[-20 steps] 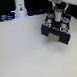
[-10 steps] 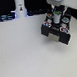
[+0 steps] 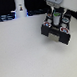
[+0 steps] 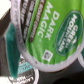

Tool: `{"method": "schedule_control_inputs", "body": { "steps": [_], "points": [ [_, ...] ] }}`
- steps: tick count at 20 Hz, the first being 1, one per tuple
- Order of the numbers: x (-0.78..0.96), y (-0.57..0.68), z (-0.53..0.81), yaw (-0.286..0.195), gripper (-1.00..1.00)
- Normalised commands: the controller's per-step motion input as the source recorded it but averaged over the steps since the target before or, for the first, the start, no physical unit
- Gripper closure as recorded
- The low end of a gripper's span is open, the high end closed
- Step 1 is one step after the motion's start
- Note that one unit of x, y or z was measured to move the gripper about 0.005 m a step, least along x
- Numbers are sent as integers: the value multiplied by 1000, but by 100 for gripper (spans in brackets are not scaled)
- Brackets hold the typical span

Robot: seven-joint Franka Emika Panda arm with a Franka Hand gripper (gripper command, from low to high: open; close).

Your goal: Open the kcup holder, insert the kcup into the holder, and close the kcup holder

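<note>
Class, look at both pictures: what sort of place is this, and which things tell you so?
Probably a robot test bench, not a kitchen: a bare white table, a black kcup holder standing on it, and a robot arm over it holding a kcup.

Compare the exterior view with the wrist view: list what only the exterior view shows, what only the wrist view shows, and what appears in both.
Only the exterior view shows the whole black kcup holder on the white table, the arm above it, and a white bottle-like object at the back.

Only the wrist view shows the green foil top close up, with "Dark Magic" printed on it and a silver rim.

Both show the kcup; in the exterior view it is just a small green-topped pod over the holder. The gripper is closed on the kcup in both.
</note>
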Motion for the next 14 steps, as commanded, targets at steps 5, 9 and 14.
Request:
{"method": "schedule_control_inputs", "body": {
  "steps": [5,9,14],
  "points": [
    [54,1,-277,1,100],
    [19,29,-198,9,100],
    [43,96,-17,55,-100]
  ]
}}
